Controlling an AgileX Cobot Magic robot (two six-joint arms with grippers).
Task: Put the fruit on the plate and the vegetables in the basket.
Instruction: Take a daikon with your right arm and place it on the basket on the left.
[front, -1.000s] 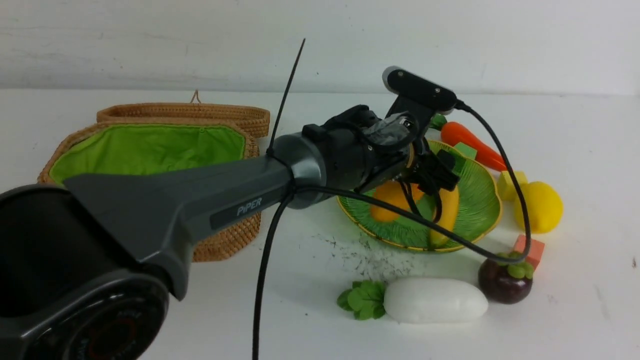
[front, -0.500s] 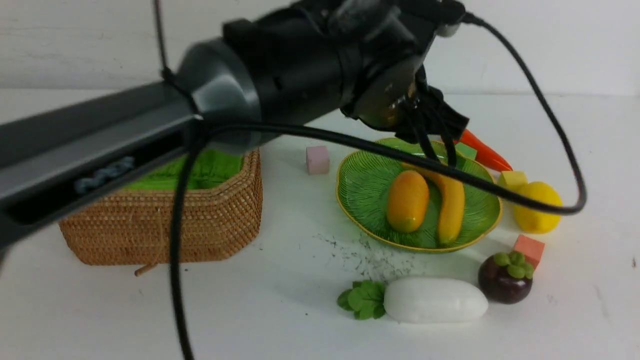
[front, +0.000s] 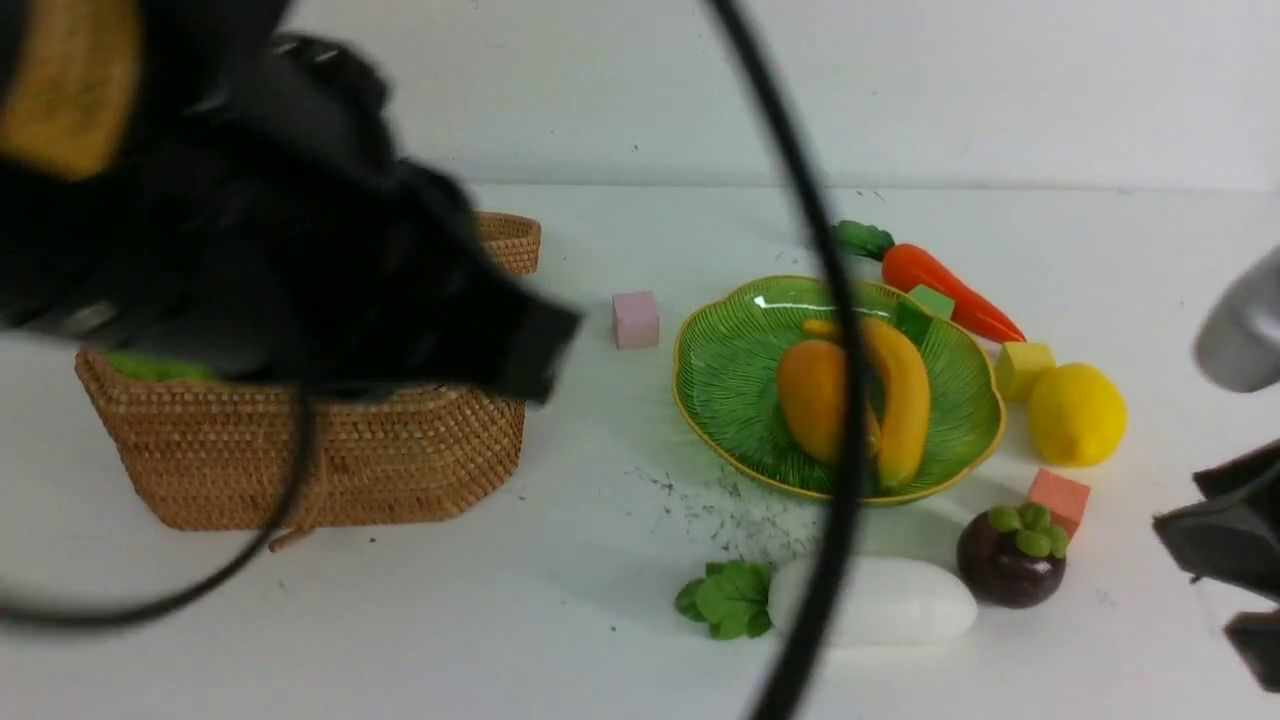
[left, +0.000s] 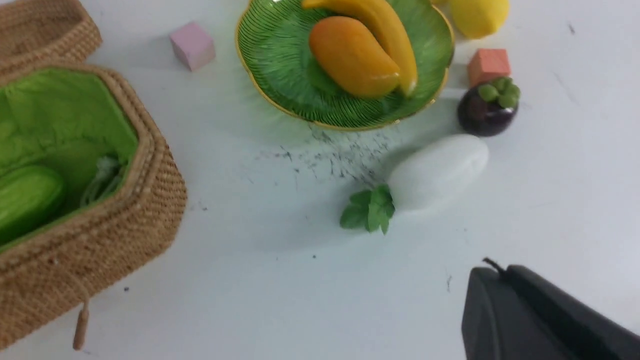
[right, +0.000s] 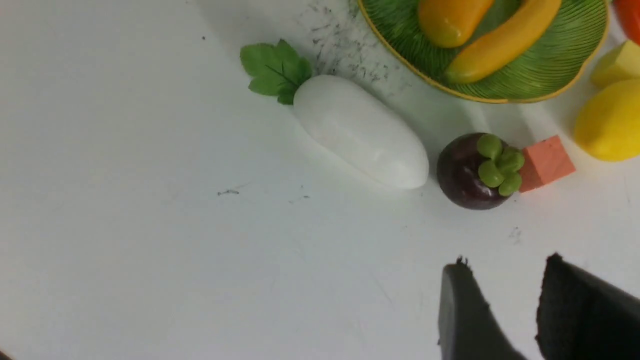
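Note:
The mango (front: 812, 398) and the banana (front: 905, 400) lie side by side on the green plate (front: 740, 340). Right of the plate rests the lemon (front: 1077, 414); the mangosteen (front: 1010, 557) and white radish (front: 900, 600) lie in front of it, the carrot (front: 945, 290) behind it. A green gourd (left: 25, 197) lies inside the wicker basket (front: 400, 460). My left arm (front: 300, 250) is a dark blur in front of the basket; the left gripper (left: 497, 270) is shut and empty. At the right edge, my right gripper (right: 506, 261) hovers open near the mangosteen (right: 472, 172), holding nothing.
Small cubes sit around the plate: pink (front: 636, 319) to its left, green (front: 925, 305) at its back rim, yellow (front: 1024, 368) by the lemon, salmon (front: 1058, 497) behind the mangosteen. A black cable (front: 840, 400) hangs across the front view. The basket lid stands open behind the basket.
My left arm rose off the plate and swung left toward the basket, its jaws closing empty. The mango and banana stayed on the plate. The right gripper came into view at the right edge.

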